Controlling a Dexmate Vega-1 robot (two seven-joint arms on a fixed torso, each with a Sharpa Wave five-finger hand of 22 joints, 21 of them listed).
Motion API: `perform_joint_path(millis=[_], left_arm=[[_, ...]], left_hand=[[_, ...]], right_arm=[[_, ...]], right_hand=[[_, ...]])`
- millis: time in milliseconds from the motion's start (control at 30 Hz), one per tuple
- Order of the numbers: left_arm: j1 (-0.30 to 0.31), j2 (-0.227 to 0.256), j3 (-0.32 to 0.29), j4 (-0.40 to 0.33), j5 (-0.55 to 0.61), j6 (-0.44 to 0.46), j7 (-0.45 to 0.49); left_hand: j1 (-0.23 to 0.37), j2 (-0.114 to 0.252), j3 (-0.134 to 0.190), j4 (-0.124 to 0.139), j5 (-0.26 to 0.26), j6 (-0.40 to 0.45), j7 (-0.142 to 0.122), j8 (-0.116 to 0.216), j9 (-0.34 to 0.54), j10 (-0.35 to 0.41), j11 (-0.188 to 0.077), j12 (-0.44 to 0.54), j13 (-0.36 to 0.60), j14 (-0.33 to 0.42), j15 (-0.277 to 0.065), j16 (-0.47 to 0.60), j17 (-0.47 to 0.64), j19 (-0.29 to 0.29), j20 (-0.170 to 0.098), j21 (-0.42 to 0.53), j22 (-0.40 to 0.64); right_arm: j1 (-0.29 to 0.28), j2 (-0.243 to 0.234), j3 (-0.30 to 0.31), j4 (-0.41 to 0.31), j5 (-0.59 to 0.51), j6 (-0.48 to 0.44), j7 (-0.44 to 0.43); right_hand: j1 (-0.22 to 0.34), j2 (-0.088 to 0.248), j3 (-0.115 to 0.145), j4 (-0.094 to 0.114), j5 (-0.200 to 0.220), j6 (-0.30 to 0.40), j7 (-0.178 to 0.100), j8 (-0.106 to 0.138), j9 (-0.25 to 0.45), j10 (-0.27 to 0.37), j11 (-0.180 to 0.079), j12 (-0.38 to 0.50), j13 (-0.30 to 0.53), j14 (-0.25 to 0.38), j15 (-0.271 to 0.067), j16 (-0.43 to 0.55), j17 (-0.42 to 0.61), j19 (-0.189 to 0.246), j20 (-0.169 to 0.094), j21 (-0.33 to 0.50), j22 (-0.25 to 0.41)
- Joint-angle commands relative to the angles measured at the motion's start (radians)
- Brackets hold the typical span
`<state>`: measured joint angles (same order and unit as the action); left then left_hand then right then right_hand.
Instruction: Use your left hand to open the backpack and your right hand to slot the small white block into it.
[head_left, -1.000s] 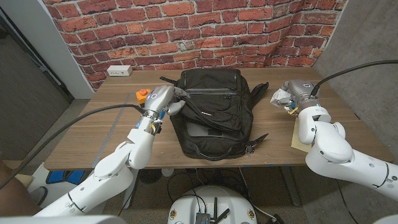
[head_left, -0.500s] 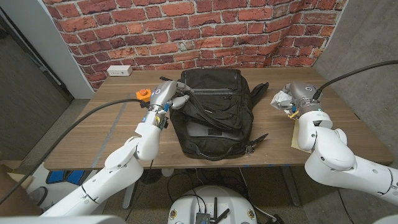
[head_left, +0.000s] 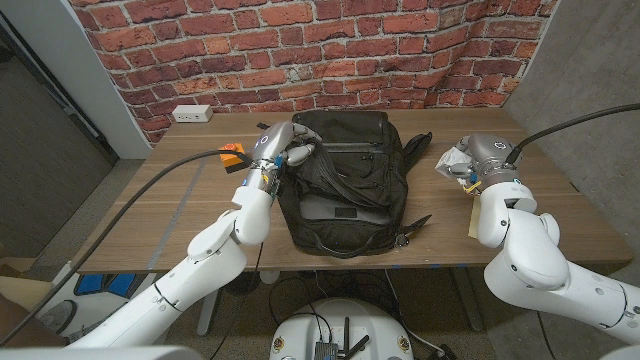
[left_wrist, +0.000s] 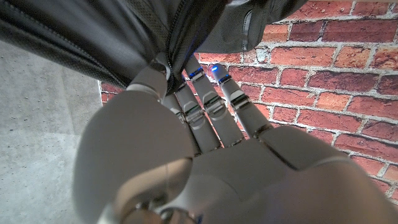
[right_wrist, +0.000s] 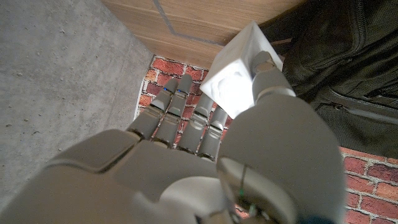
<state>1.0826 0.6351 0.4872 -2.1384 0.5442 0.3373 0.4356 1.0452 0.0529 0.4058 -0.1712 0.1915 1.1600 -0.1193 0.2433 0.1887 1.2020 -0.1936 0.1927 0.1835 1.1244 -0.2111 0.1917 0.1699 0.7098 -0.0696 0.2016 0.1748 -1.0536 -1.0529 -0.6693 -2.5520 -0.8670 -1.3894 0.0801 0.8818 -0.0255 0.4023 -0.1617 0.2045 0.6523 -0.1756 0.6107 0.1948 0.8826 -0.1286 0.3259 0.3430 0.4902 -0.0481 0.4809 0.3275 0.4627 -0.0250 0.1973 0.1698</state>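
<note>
Black backpack (head_left: 342, 185) lies flat on the wooden table (head_left: 170, 215), middle of the head view, its top end toward the brick wall (head_left: 300, 50), a grey panel showing through its opened front. Left hand (head_left: 281, 150) at the backpack's upper left corner, fingers (left_wrist: 208, 102) held close together and extended, tips pushed in against the black fabric beside a zipper line; whether they pinch anything cannot be told. Right hand (head_left: 468, 155) well apart from the bag's right side, near the table's right end, thumb and fingers closed around the small white block (right_wrist: 239, 78), which is off the table in its grasp. Orange object (head_left: 233, 152) just beside the left hand; white power strip (head_left: 191, 114) at the far left edge by the wall
</note>
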Motion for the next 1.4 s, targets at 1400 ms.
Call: perform_joint_path(millis=[1400], left_arm=[[-0.177, -0.124, -0.027, 0.054, -0.52, 0.119, -0.005]], left_hand=[[0.006, 0.009, 0.012, -0.002, 0.006, 0.005, 0.016, -0.007, 0.006, 0.027, -0.007, 0.005, 0.005, 0.02, -0.031, -0.004, 0.006, 0.026, -0.128, 0.008, 0.001]], right_arm=[[-0.108, 0.169, -0.014, -0.043, -0.211, -0.007, 0.09]], right_hand=[[0.014, 0.031, -0.008, 0.003, 0.009, 0.025, -0.007, -0.004, 0.001, 0.099, -0.089, -0.001, 0.017, 0.011, -0.147, 0.009, 0.007, 0.005, 0.005, -0.002, 0.002]])
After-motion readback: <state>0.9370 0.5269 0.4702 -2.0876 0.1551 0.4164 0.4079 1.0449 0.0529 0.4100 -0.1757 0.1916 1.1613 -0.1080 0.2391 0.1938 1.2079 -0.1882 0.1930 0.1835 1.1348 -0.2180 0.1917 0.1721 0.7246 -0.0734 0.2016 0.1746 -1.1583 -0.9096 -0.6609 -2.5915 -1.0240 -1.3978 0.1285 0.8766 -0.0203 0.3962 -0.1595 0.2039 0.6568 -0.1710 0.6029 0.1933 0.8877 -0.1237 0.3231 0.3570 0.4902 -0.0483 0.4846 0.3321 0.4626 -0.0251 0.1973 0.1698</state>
